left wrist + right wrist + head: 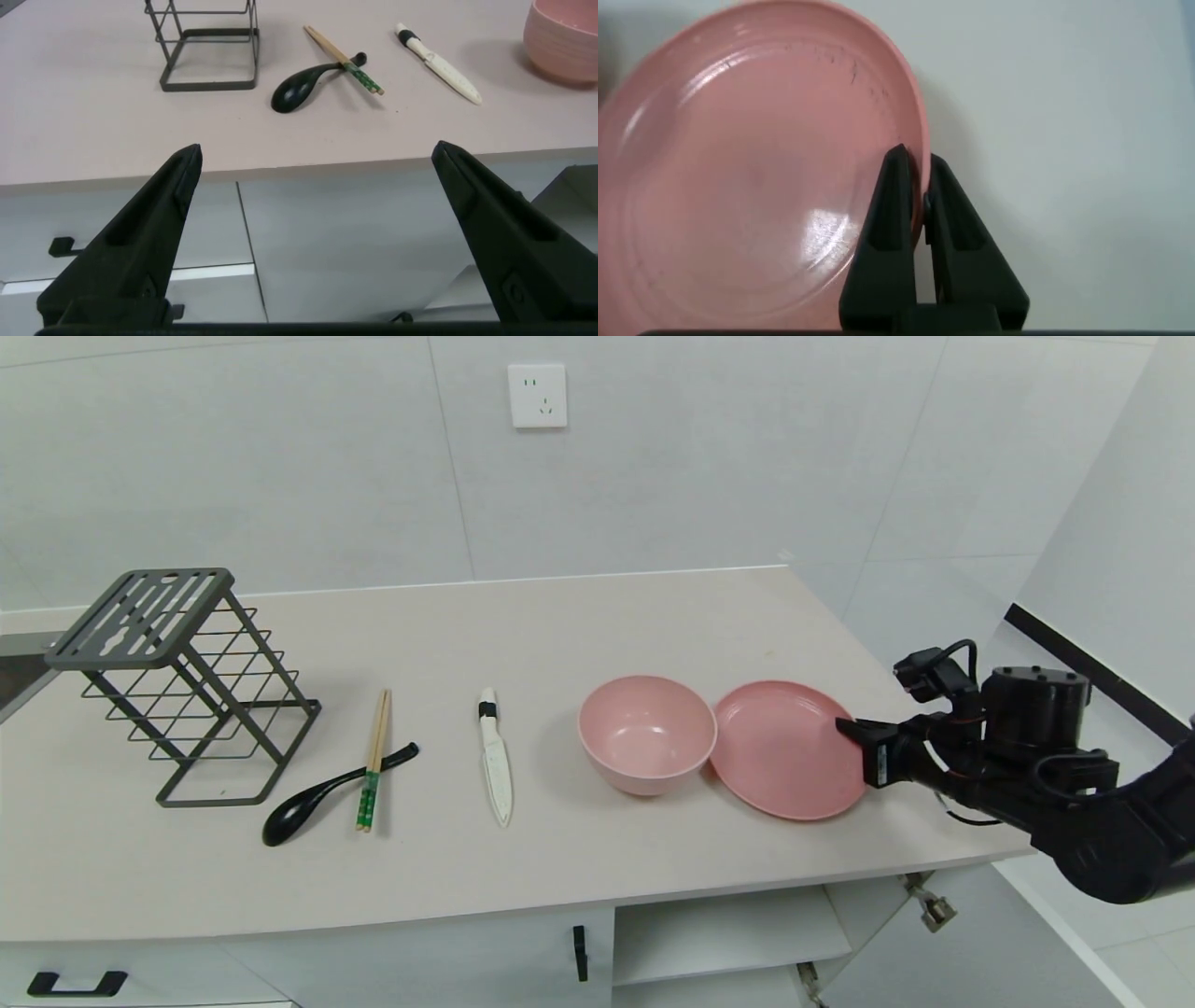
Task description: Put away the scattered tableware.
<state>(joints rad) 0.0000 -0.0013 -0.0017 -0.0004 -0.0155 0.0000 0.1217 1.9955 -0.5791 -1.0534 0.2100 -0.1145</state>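
**Plate [784, 751] clamped at its right rim**

Your left gripper [318, 149] hangs spread wide before the cabinet front. The chopsticks [375, 756] cover part of the spoon [297, 810] handle. The bowl [646, 733] overlaps the plate's left edge, and your right gripper [917, 173] pinches its rim.

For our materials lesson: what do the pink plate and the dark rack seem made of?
Pink plate: probably plastic or melamine, satin finish; uniform colour, soft glare patch.
Dark rack: likely coated metal wire, matte; thin straight rods, no shine.
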